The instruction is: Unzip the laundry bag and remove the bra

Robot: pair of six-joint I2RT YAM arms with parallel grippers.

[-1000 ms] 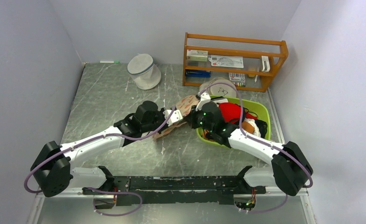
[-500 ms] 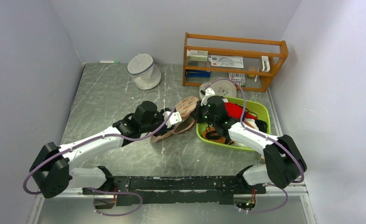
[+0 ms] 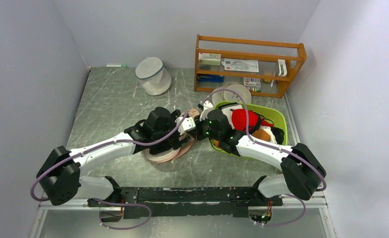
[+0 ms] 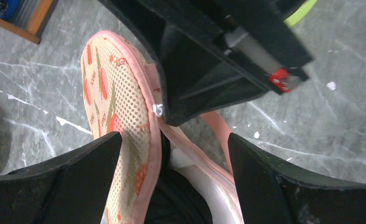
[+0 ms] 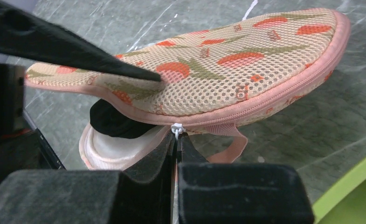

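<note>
The laundry bag [image 5: 227, 70] is partly unzipped, its strawberry-print top flap lifted off the white mesh cup [image 5: 115, 149]. The black bra [image 5: 113, 122] shows in the gap. My right gripper [image 5: 176, 137] is shut on the white zipper pull [image 5: 176, 128] at the bag's pink edge. My left gripper [image 4: 174, 140] stands wide open astride the bag's [image 4: 115, 107] open seam, the bra [image 4: 171, 200] below between its fingers, gripping nothing. From above, the bag [image 3: 165, 154] lies under the left gripper [image 3: 186, 125], with the right gripper [image 3: 200, 130] beside it.
A green bin [image 3: 276, 119] at the right holds a red bra [image 3: 244, 119] and other garments. A wooden rack [image 3: 249, 64] stands at the back right, a white cylindrical mesh bag [image 3: 152, 75] at the back. The bin's rim [image 5: 353, 186] is close to my right gripper.
My left gripper has opened and let go of the bag's flap. The bag has come down and nearer the left arm. The right gripper stayed shut on the zipper pull, moving left.
</note>
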